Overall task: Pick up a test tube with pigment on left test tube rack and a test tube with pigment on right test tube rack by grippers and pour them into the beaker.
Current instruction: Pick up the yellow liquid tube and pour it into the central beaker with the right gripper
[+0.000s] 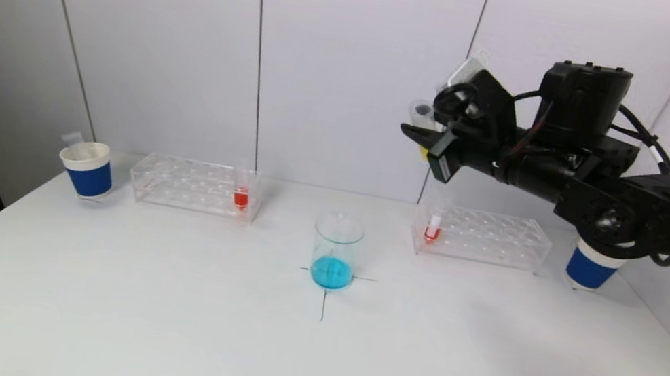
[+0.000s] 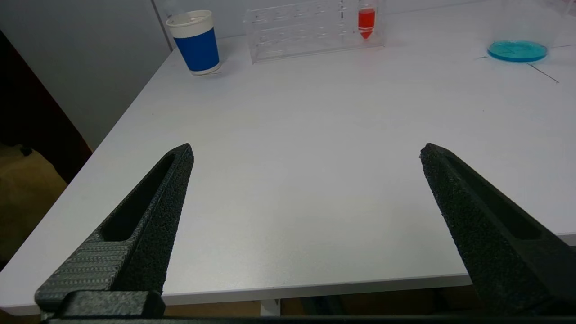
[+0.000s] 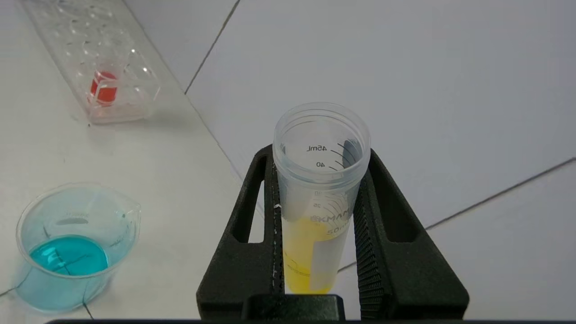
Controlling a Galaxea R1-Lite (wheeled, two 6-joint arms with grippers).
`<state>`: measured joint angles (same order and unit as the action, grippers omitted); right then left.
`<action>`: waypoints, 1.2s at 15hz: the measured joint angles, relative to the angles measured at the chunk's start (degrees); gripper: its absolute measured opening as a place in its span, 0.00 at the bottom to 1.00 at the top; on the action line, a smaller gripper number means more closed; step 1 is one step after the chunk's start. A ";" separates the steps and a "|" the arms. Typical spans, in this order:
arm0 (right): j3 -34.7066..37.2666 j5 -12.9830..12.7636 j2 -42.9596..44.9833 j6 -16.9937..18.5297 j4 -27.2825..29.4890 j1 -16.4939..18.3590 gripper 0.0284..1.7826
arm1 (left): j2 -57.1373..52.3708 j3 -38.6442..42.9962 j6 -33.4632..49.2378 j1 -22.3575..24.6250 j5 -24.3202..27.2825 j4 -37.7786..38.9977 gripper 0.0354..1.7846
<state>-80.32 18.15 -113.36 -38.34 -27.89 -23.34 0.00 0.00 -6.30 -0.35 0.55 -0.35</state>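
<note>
A clear test tube with yellow pigment (image 3: 315, 216) is held in the air above the right rack (image 1: 481, 236), while the beaker (image 1: 336, 250) with blue liquid stands upright between it and the left rack (image 1: 194, 184), each rack keeping one red tube.

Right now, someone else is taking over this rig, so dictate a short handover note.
Right gripper: shut on a test tube with yellow pigment, raised above the right rack.
Left gripper: open, empty, low over the table's near left part.
Beaker: table centre, holding blue liquid.
Left rack: one red tube in it. Right rack: one red tube in it.
Done: yellow tube lifted.
Left: pour the yellow tube into the beaker; pick a tube from the left rack and pour it too.
</note>
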 joint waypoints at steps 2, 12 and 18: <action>0.00 3.27 -1.66 -4.55 -0.05 -0.09 0.27 | 0.00 0.00 0.00 0.02 -0.04 0.00 0.99; -4.12 11.12 -14.73 -18.52 -9.03 -2.40 0.27 | 0.00 0.00 0.00 0.00 -0.02 0.00 0.99; -4.75 14.37 -18.33 -25.82 -11.46 -3.47 0.27 | 0.00 0.00 0.00 0.02 -0.02 0.02 0.99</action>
<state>-85.08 32.52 -131.69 -64.16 -39.35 -26.82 0.00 0.00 -6.30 -0.33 0.52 -0.33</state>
